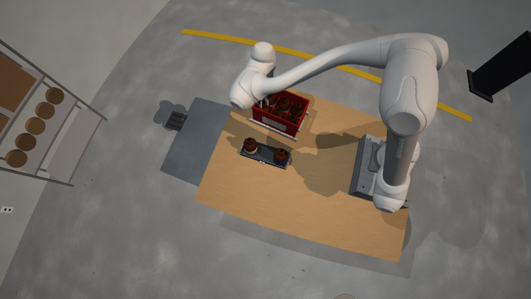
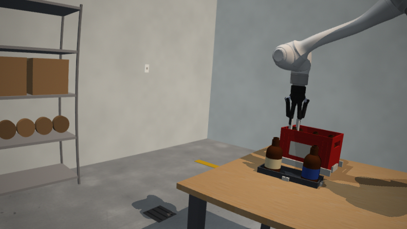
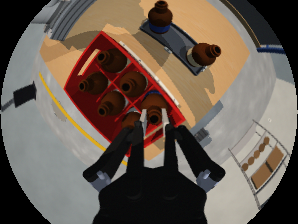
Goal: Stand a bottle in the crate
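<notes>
A grey concrete floor and pale walls surround a wooden worktop [image 2: 256, 196]. The white arm [image 2: 335, 30] reaches in from the upper right of the exterior view, wrist pointing straight down. Its hand [image 2: 294, 127] grips the neck of a brown bottle [image 3: 152, 103] standing in the red crate's [image 2: 324, 149] near-left cell. Two bottles stand on the dark tray [image 2: 290, 174] just before it.

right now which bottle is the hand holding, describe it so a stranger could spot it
On the wooden table stands a red crate behind a dark tray. The held bottle sits in the crate's corner cell under the hand, the only bottle with fingers clamped on its neck.
</notes>
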Action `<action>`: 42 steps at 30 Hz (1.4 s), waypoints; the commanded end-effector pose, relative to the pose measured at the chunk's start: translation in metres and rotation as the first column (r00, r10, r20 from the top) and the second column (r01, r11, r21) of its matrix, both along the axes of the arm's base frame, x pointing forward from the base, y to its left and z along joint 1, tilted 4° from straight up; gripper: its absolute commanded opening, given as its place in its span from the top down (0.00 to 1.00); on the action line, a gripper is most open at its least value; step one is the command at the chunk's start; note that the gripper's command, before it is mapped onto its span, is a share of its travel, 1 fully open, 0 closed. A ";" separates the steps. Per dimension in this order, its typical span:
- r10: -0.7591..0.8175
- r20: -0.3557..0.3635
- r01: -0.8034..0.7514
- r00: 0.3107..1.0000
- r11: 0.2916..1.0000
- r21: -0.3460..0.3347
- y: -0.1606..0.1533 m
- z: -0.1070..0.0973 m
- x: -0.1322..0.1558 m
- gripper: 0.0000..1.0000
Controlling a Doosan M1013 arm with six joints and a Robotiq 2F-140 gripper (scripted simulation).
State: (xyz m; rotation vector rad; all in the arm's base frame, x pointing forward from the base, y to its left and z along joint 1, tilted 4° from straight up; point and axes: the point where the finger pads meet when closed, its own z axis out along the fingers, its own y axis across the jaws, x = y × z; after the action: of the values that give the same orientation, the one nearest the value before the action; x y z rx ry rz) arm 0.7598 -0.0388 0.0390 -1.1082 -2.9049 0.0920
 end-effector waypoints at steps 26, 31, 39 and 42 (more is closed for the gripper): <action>0.000 0.000 0.000 1.000 1.000 0.000 0.000 -0.010 -0.001 1.00; 0.000 0.000 0.000 1.000 1.000 0.000 0.000 -0.012 -0.001 1.00; 0.000 0.000 0.000 1.000 1.000 0.000 -0.001 -0.015 -0.001 1.00; 0.000 0.000 0.000 1.000 1.000 0.000 -0.001 -0.016 -0.001 1.00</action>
State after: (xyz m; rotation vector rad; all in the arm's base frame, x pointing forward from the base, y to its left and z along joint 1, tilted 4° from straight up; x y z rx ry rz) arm 0.7590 -0.0395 0.0235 -1.1082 -2.9049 0.0920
